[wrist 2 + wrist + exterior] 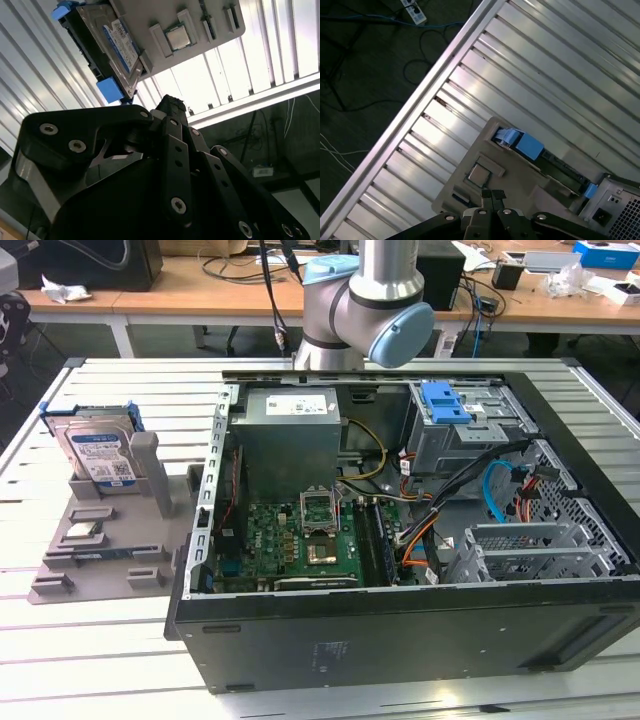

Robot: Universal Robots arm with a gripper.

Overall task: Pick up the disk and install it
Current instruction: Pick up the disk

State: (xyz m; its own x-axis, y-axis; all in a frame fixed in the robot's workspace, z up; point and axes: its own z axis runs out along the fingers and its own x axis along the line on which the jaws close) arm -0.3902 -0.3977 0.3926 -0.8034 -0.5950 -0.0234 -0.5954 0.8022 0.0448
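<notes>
The disk (100, 455) leans upright in a grey holder (110, 550) on the slatted table, at the exterior view's left. It is silver with a white-and-blue label and a blue bracket around it. In the second wrist view the disk (112, 40) shows its label face. The first wrist view has the disk (535, 150) edge-on, with the blue bracket ends showing. My gripper (171, 102) hangs well above the table, apart from the disk, fingers shut on nothing. In the first wrist view the gripper (493, 194) tips sit over the grey holder (470, 200).
An open computer case (400, 620) lies beside the holder, with a motherboard (300, 540), a grey power supply box (290, 435) and a drive cage with a blue latch (445, 400). A small chip (176, 36) rests on the holder. The arm's elbow (370, 305) stands behind the case.
</notes>
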